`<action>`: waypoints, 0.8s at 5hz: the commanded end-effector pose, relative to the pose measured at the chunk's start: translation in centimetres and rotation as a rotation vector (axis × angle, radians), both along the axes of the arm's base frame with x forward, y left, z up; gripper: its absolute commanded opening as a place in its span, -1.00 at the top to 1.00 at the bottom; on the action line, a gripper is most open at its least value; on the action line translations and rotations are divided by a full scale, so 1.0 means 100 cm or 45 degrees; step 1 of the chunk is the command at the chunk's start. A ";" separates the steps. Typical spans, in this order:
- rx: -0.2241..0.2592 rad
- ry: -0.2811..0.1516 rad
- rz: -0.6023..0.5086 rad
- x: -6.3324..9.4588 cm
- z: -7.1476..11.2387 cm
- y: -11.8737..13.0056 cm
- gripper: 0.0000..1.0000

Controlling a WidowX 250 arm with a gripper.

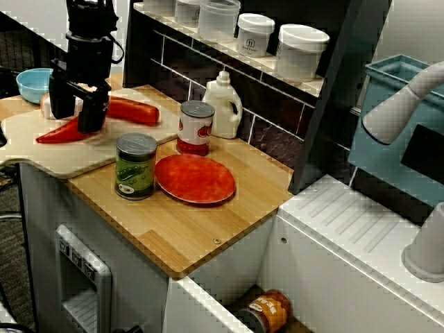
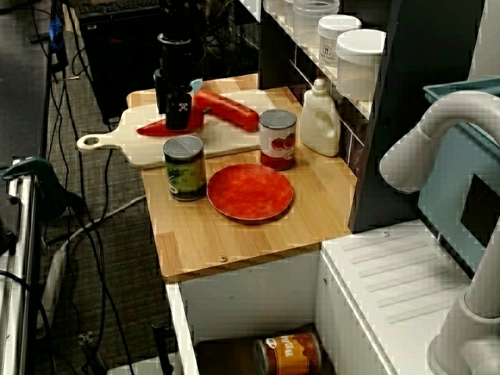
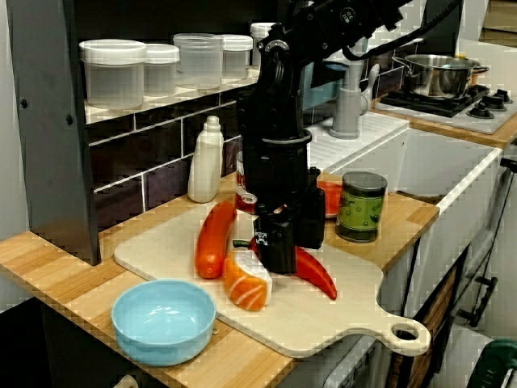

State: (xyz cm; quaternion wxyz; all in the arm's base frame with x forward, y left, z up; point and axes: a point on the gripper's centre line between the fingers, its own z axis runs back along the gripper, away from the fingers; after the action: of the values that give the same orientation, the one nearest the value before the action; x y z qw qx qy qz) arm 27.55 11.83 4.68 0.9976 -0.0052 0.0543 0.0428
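Note:
My black gripper (image 1: 78, 119) (image 2: 173, 117) (image 3: 291, 242) points straight down onto a pale cutting board (image 1: 55, 163) (image 3: 323, 323). Its two fingers stand on either side of a red pepper (image 1: 59, 133) (image 2: 152, 129) (image 3: 319, 279) that lies flat on the board. The fingers hide the pepper's middle, so I cannot make out whether they press on it. A long red sausage (image 1: 132, 109) (image 3: 214, 238) lies just beside the gripper. A salmon piece (image 3: 246, 283) sits by the pepper's stem end.
A blue bowl (image 3: 161, 319) stands off the board's end. Beyond the board are a green can (image 1: 135, 166), a red can (image 1: 196, 127), a red plate (image 1: 194, 178) and a white bottle (image 1: 223, 104). Plastic tubs (image 1: 302, 48) line the shelf above.

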 end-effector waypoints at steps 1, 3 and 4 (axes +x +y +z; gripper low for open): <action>0.014 -0.029 0.023 0.002 0.005 0.005 -1.00; 0.016 -0.025 0.027 0.001 0.000 0.004 -1.00; 0.013 -0.025 0.029 0.000 0.000 0.002 -1.00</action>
State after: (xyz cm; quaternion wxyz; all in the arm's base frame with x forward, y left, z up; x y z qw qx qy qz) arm 27.29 11.82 3.79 0.9968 -0.0072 0.0567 0.0554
